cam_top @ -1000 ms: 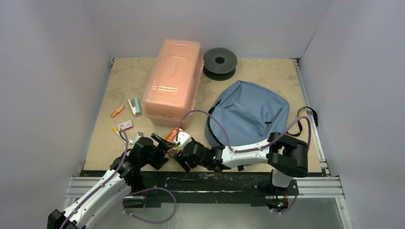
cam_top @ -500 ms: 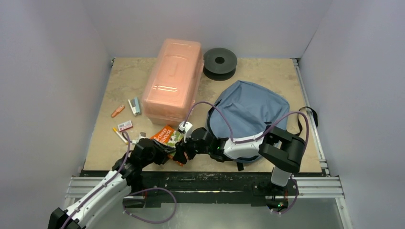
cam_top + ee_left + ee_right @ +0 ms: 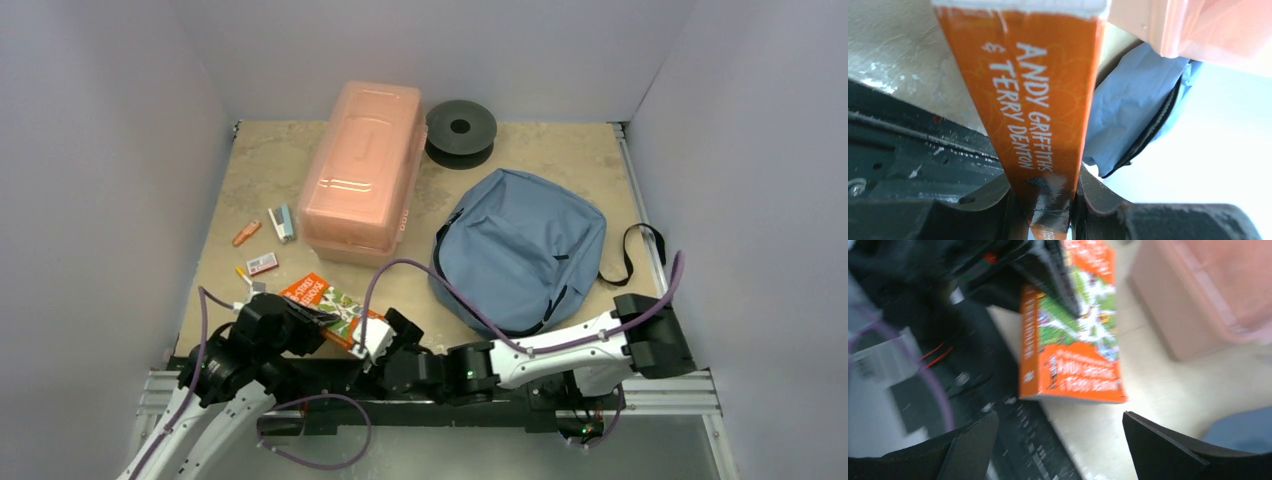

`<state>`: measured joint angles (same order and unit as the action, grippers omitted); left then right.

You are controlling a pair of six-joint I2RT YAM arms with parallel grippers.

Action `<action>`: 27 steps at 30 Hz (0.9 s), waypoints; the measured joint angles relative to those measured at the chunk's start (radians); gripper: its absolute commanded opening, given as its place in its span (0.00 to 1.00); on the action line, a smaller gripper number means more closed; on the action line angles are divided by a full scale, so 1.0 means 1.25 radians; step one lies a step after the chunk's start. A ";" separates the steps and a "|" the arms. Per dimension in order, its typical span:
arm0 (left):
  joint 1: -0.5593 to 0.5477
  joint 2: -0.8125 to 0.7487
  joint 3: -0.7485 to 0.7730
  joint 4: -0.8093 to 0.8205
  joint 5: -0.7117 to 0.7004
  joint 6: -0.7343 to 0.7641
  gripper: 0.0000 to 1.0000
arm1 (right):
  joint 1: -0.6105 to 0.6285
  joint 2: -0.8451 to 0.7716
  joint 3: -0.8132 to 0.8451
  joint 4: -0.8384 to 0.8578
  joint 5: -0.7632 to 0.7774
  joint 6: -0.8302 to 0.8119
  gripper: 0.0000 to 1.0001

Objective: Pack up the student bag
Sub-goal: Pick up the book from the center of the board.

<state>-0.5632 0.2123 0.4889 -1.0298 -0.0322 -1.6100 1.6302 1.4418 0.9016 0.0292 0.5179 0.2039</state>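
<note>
The student bag (image 3: 525, 245) is a blue-grey backpack lying flat right of centre, its zipper closed; its fabric also shows in the left wrist view (image 3: 1128, 110). An orange paperback book (image 3: 330, 308) hangs over the table's near edge. My left gripper (image 3: 318, 322) is shut on the book's spine end (image 3: 1038, 100), both jaws pressed against its covers (image 3: 1048, 200). My right gripper (image 3: 385, 335) stands open just right of the book and apart from it. In the right wrist view the book (image 3: 1073, 350) lies beyond the spread, empty jaws (image 3: 1060, 440).
A translucent pink box (image 3: 360, 170) stands behind the book, and a black spool (image 3: 460, 128) sits at the back. Small stationery items (image 3: 282, 222) (image 3: 262, 263) lie at the left. The black rail (image 3: 440, 385) runs along the near edge under both grippers.
The left gripper has closed on the book and lifted it. The right gripper has let go, opened wide and drawn back toward the near edge.
</note>
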 measured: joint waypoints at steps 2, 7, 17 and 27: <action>0.000 0.018 0.062 -0.063 -0.016 -0.025 0.00 | 0.026 0.063 0.076 -0.029 0.146 -0.020 0.99; 0.000 0.042 0.130 -0.117 -0.021 -0.070 0.00 | 0.043 0.215 0.214 -0.063 0.377 -0.089 0.99; 0.000 0.028 0.132 -0.113 0.004 -0.165 0.41 | 0.049 0.223 0.144 0.091 0.392 -0.225 0.04; 0.000 0.030 0.323 -0.086 -0.056 0.114 0.95 | -0.160 -0.055 -0.036 0.020 -0.063 -0.137 0.00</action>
<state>-0.5632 0.2501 0.8925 -1.1370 -0.1028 -1.4681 1.4300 1.3731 0.8570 0.0540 0.4397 0.0322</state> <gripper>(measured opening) 0.936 0.256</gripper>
